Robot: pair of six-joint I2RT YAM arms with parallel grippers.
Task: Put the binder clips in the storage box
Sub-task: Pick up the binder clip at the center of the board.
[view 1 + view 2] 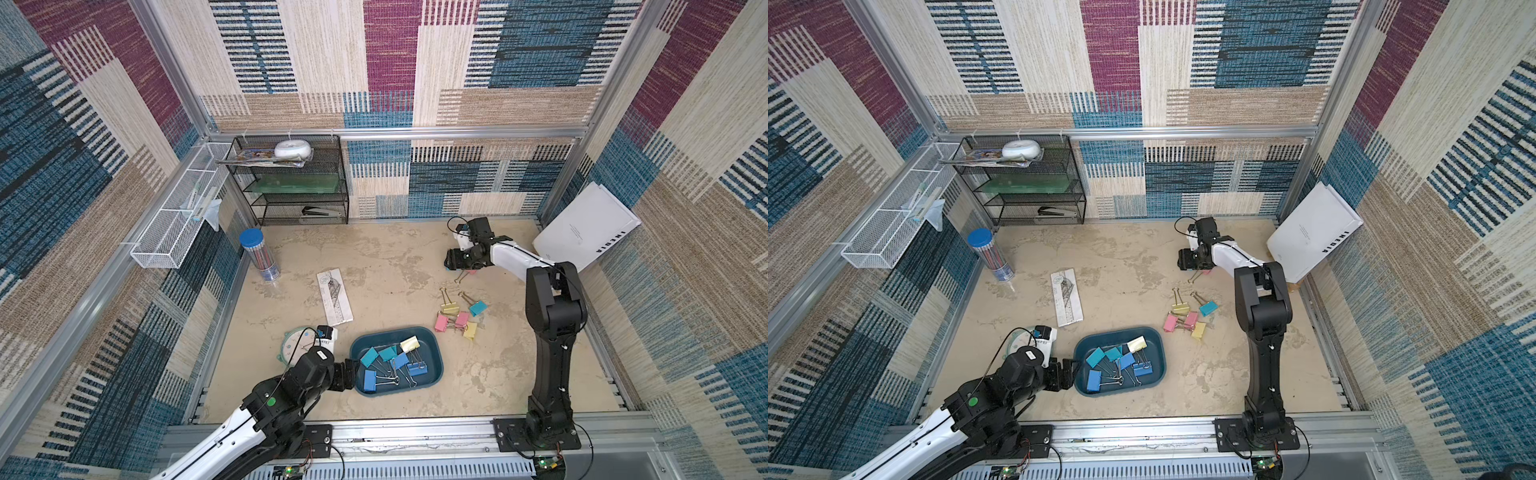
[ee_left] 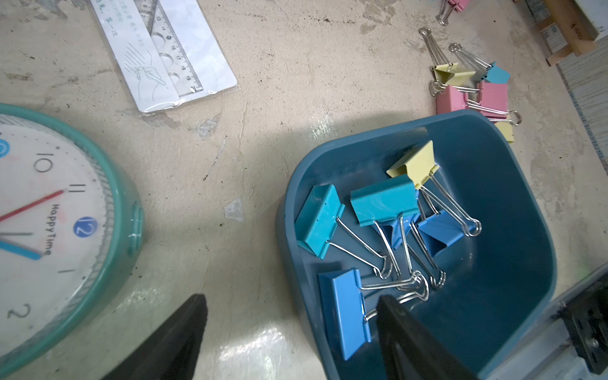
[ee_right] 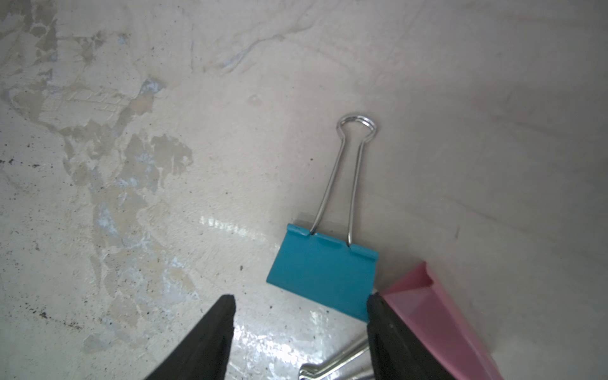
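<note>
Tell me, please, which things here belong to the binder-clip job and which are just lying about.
Belongs: storage box; clips inside it; loose clip cluster; teal clip; pink clip.
Lying about: clock; ruler; pencil tube; black mesh rack; white wire basket; white booklet.

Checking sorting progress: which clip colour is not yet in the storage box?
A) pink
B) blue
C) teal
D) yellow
A: the storage box holds only teal, blue and yellow binder clips, while the pink clips lie on the table outside it.
</note>
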